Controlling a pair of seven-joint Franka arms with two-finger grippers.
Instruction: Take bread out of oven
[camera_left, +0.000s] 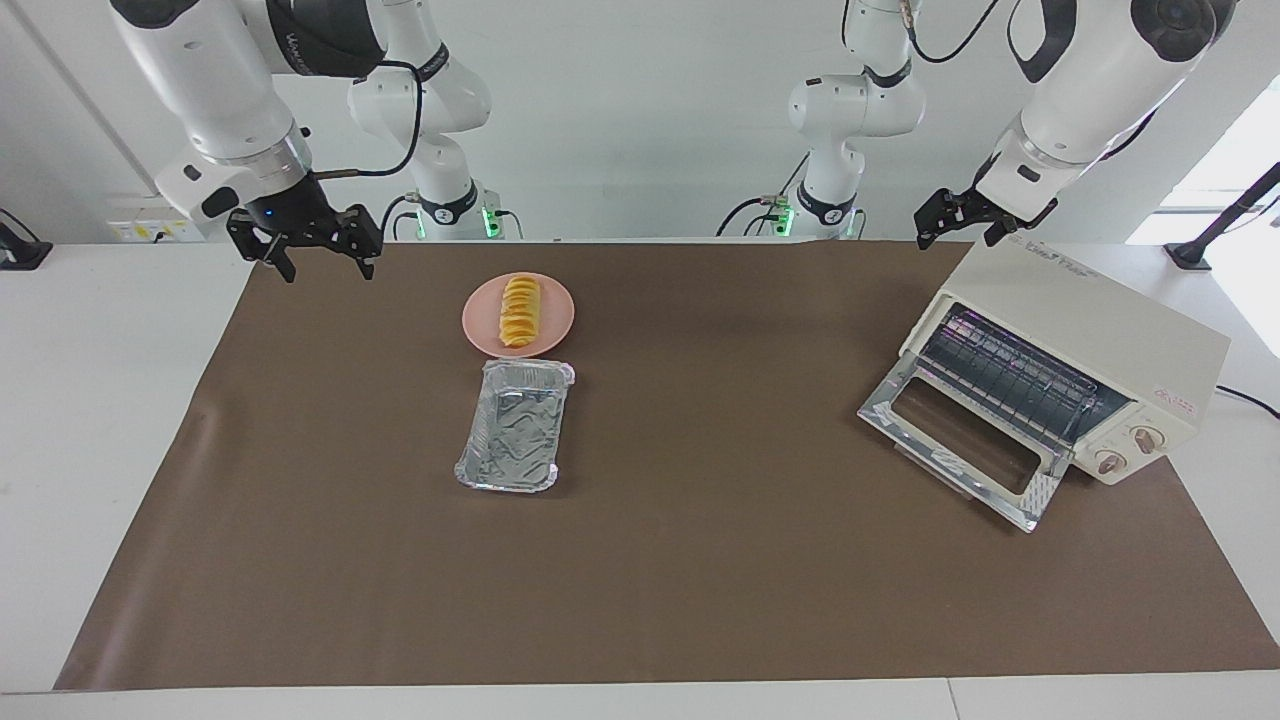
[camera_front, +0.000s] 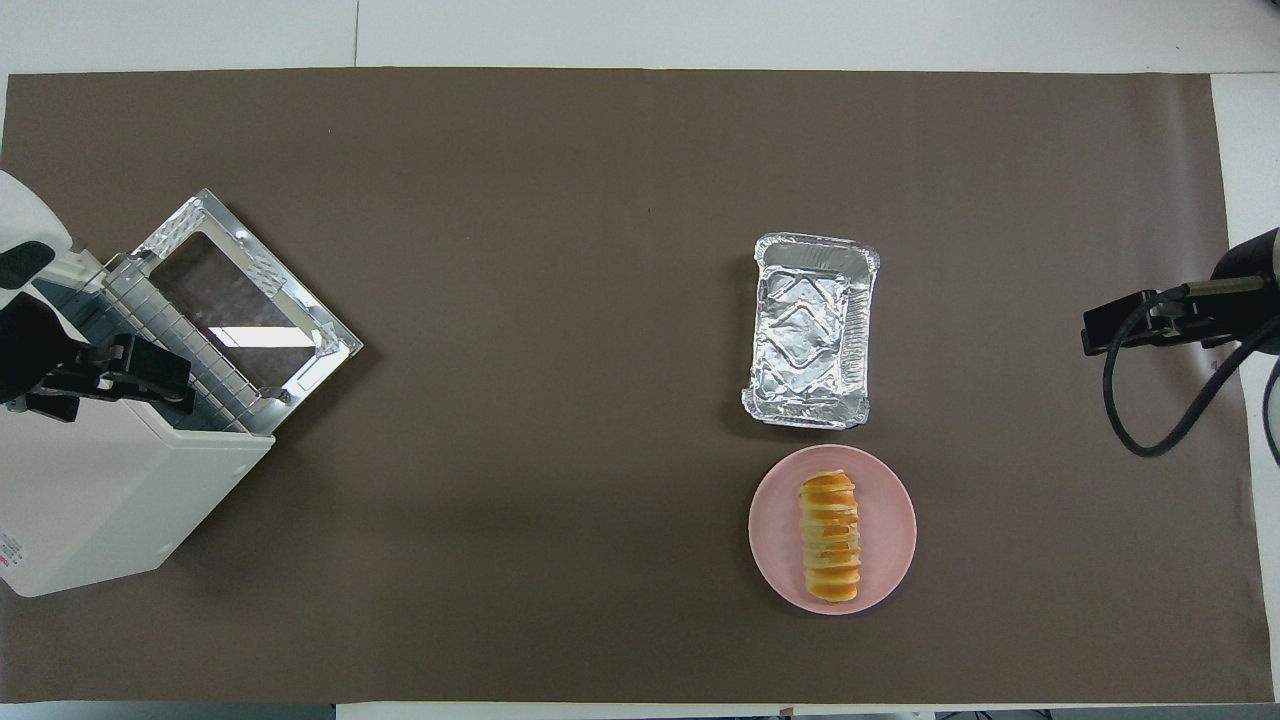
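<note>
A: Where is the bread (camera_left: 520, 311) found?

B: On the pink plate (camera_left: 480, 322), lying lengthwise, well apart from the oven (camera_left: 1120, 330). The plate sits toward the right arm's end of the worktop (camera_left: 700, 560), with the foil tray (camera_left: 515, 483) just beside it, farther from the robots; the tray is seen empty.

A: And the oven?

B: Door (camera_left: 960, 445) dropped open, wire rack (camera_left: 1010, 378) bare (nothing is seen inside). The removal is judged done; at most, shutting the door could be counted as left.

A: Tools?

B: Right tool (camera_left: 318, 262) is held raised over the mat's edge, fingers spread, nothing pinched. Left tool (camera_left: 968, 222) is held over the top of the oven; its fingers are spread. Nothing is touched by either.
</note>
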